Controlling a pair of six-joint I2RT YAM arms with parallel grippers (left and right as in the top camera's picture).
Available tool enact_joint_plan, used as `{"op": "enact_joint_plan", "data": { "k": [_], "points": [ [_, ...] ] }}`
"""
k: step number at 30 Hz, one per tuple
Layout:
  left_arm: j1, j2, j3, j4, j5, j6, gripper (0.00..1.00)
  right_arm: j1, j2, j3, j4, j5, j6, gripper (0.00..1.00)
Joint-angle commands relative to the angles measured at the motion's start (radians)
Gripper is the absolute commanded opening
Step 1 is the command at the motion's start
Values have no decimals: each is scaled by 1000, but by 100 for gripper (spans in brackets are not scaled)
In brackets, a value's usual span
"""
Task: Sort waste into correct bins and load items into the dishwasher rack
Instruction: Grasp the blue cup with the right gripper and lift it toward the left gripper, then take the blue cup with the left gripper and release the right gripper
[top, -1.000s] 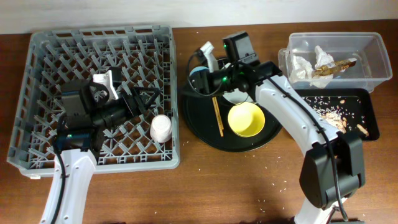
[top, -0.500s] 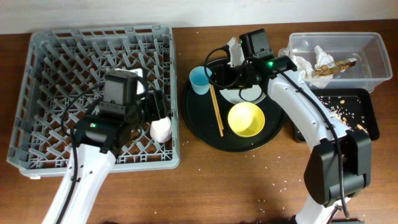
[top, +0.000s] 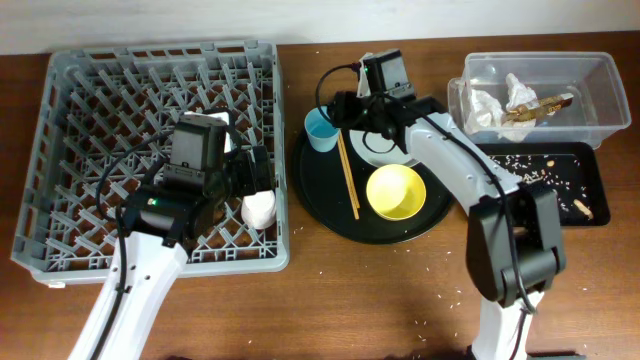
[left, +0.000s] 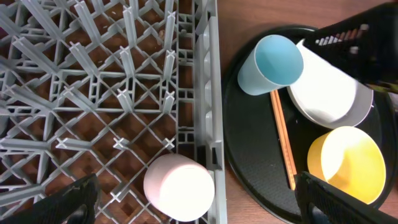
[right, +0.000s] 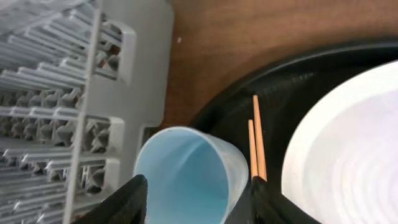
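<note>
Looking across the bench (top: 350, 300) from its near edge, I first meet the left arm reaching over the near right part of the dishwasher rack (top: 100, 120). The left pincer (left: 196, 186) is spread wide and holds nothing. Below it a pinkish-white cup (top: 259, 208) stands among the pegs in the rack's near right corner, just inside the wall. To the right of the rack sits a round black tray (top: 320, 205), and the yellow bowl (top: 396, 192) rests on its near half. The wooden chopsticks (top: 347, 180) lie side by side just left of the bowl, pointing away from me. Beyond the bowl is the pale grey plate (left: 326, 93), partly under the right arm. At the tray's far left edge is the light blue cup (right: 183, 177), close to the rack wall. The right pincer (right: 198, 190) is spread, with one finger on either side of the cup's rim; whether they touch it I cannot tell. Over to the right, a shallow black tray (top: 570, 180) holds food scraps (top: 520, 165) and rice. Behind it, the clear tub (top: 610, 100) contains crumpled napkins (top: 490, 105) and a wrapper (top: 540, 105).
</note>
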Motion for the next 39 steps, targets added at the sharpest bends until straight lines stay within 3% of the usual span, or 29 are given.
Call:
{"op": "enact_joint_plan", "data": {
  "k": [1,5,9,13,15,17,19,22,24,27,32,34,39],
  "points": [
    [-2,-5,16,0,-14,12,99,5,77,19,33,12,53,51],
    [-2,-5,16,0,-14,12,99,5,136,19,63,13,71,39],
    [-2,-5,16,0,-14,12,99,5,146,19,53,4,71,6],
    [-2,-5,16,0,-6,12,99,-32,102,19,29,-128,71,4],
    [-2,-5,16,0,10,12,99,-97,10,19,-61,-322,39,4],
    [35,-5,16,4,170,13,99,-151,-92,19,-211,-584,-94,4],
    [109,-5,16,4,369,23,99,-169,-163,19,-354,-649,-215,4],
    [226,-5,16,21,622,39,99,-153,-177,10,-431,-757,-327,4],
    [330,-5,16,64,888,39,99,-123,-174,-26,-360,-848,-327,4],
    [410,2,16,83,1057,39,99,-65,-174,-36,-288,-911,-323,4],
    [439,121,-27,87,1264,39,99,26,-174,-36,-137,-965,-257,4],
    [441,204,-27,110,1415,94,99,37,-174,-35,-105,-964,-238,4],
    [441,257,-29,109,1509,114,99,51,-174,-36,-28,-876,-146,4]
  ]
}}
